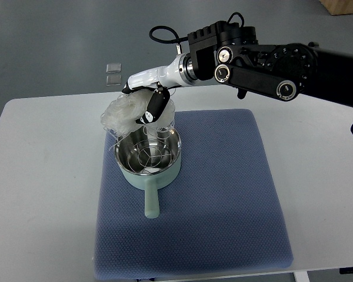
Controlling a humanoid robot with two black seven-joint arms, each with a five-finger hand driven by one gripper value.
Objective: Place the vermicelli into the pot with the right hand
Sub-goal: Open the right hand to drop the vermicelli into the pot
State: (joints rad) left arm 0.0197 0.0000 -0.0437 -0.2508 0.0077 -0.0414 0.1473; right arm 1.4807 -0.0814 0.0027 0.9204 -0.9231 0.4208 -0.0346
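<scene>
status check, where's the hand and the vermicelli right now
Right hand shut on vermicelli, above far-left rim of pot. Vermicelli not yet in pot. Left hand out of view. Nothing blocking.

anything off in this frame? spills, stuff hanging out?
Slightly. The white translucent vermicelli bundle, held by the right hand, sits over the far-left rim of the pale green steel-lined pot rather than its centre, and loose strands trail outside the rim on the blue mat. No damage visible.

bright, even light | soft shadows | sharp focus (glare inside pot (148,154))
</scene>
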